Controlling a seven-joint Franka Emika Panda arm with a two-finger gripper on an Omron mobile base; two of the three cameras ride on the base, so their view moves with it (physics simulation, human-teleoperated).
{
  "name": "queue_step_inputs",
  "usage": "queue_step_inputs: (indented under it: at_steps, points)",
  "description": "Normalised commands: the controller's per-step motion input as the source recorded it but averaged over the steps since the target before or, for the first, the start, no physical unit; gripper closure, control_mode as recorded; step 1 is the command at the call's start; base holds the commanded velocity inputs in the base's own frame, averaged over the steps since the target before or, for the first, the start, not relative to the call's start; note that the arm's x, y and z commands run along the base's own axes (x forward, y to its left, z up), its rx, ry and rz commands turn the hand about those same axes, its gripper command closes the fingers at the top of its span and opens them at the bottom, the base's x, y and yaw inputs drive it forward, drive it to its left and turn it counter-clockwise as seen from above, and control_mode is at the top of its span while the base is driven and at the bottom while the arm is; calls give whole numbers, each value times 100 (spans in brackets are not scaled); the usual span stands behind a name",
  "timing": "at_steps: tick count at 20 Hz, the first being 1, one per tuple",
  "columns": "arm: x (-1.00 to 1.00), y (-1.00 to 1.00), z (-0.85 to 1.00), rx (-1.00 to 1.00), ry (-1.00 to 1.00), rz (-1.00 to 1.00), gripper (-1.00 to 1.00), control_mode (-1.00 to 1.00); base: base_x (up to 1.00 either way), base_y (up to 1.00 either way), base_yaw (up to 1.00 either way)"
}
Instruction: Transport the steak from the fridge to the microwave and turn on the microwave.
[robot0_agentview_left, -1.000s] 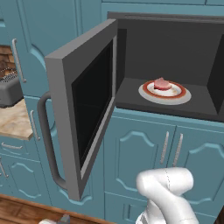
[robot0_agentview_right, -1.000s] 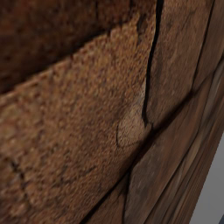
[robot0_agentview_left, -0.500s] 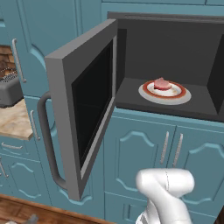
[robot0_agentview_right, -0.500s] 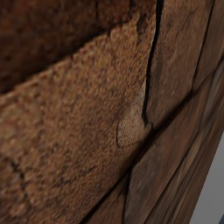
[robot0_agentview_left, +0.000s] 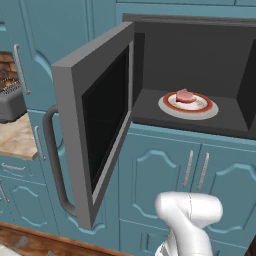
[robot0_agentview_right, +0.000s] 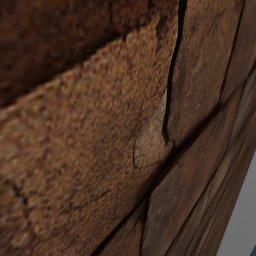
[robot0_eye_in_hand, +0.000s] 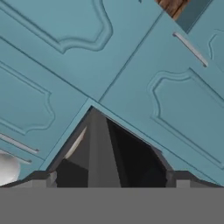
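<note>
The steak, a small red-pink slab, lies on a round plate inside the microwave. The microwave's door stands wide open to the left, with its curved bar handle on the outer edge. In the hand view my gripper is open, its two dark fingertips far apart with nothing between them. It looks at teal cupboard fronts and at a dark grey wedge, which looks like the microwave door seen edge-on. The fridge is out of view.
Teal cupboards with bar handles fill the wall below the microwave. A dark grey box with a mesh top sits on a pale counter at the left. A rough brown surface sits close against the right base view.
</note>
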Motion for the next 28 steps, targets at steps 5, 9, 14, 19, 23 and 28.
queue_step_inputs:
  at_steps: [5, 9, 14, 19, 23, 28]
  points:
    - [66, 25, -34, -2, -1, -2, -100, -100, 0, 0, 0]
    - [64, 19, -31, 0, -6, -2, -100, -100, 0, 0, 0]
    - [57, 20, -24, 0, -8, -3, -100, -100, 0, 0, 0]
    - [56, 28, -31, 0, -9, -4, -100, -100, 0, 0, 0]
    - [50, 25, -17, 0, -9, -5, -100, -100, 0, 0, 0]
    - [38, 9, -1, 0, -12, -8, -100, -100, 0, 0, 0]
